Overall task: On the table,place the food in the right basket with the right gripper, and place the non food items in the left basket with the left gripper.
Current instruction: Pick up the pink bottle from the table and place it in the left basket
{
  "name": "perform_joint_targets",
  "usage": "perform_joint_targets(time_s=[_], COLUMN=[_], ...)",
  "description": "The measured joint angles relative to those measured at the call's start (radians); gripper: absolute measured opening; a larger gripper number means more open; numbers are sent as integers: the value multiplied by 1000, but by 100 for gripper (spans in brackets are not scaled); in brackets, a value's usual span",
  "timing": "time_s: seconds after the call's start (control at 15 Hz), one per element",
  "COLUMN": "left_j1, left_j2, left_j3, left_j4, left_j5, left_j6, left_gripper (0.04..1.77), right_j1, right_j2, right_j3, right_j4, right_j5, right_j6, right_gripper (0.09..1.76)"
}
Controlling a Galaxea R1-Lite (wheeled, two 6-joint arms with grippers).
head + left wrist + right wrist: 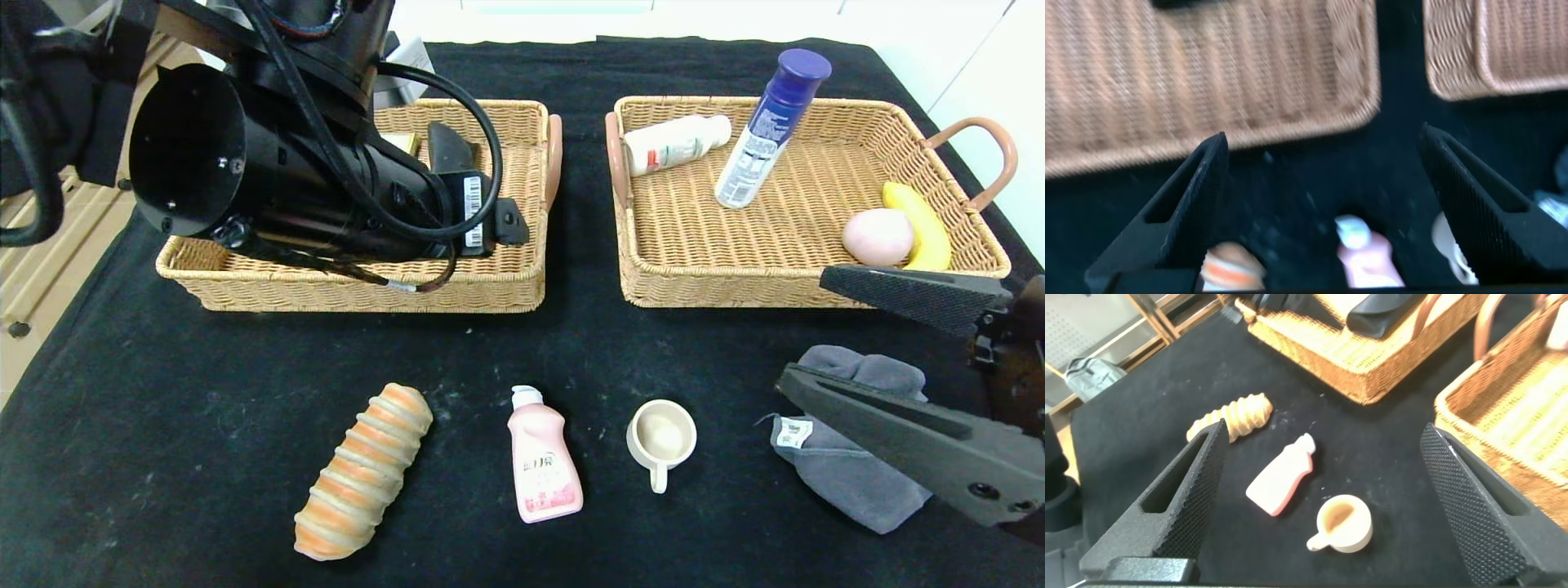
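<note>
**Ana:** Bread roll (pixel 363 474) — the striped one lies on the black table (pixel 204 392) at the front left, well apart from both baskets. It is food, so by my reading it belongs in the right basket (pixel 804 269), though it sits on the far side from the right gripper (pixel 816 331).

**Ben:** Which way does it point?

**Ana:** Its long axis runs diagonally: the near end toward the robot's left, the far end angled up toward the pink bottle (pixel 543 457). The bottle lies almost straight, cap away from the robot, with the cup (pixel 661 437) just beside it, handle toward the robot.

**Ben:** And the grippers?

**Ana:** The left gripper (pixel 1323 204) hangs above the left basket's (pixel 359 286) front edge, fingers spread wide and empty. The right one hovers over the grey cloth (pixel 857 469) at the front right, also wide open, holding nothing.

**Ben:** What could go wrong?

**Ana:** A long reach across for the roll could sweep the cup or bottle — they lie between. Gripping the roll along its length instead of across it would probably slip. Also, a white bottle (pixel 678 143) and a blue-capped spray can (pixel 767 131) already sit in the right basket beside the banana (pixel 927 224) and the pink egg-shaped thing (pixel 878 237); more mis-sorting is the obvious risk.
</note>
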Motion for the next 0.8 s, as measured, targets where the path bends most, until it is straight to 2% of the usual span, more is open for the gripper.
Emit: perform_joint_targets(time_s=[0.2,0.33,0.6,0.8], left_j1=[-92,-136,-185,-209], left_j2=[-4,2,33,64], left_j3=[4,11,60,92], left_j4=[133,163,177,245], left_j5=[25,29,31,34], left_j6=[-140,-201,-272,-295], left_gripper=[169,169,170,170], right_j1=[3,10,12,17], right_j2=[-21,-33,-39,-39], right_j3=[5,7,9,13], right_j4=[1,2,2,3], right_j5=[0,0,-1,-1], right_j6=[-14,-15,-17,-16], right_gripper=[171,171,171,171])
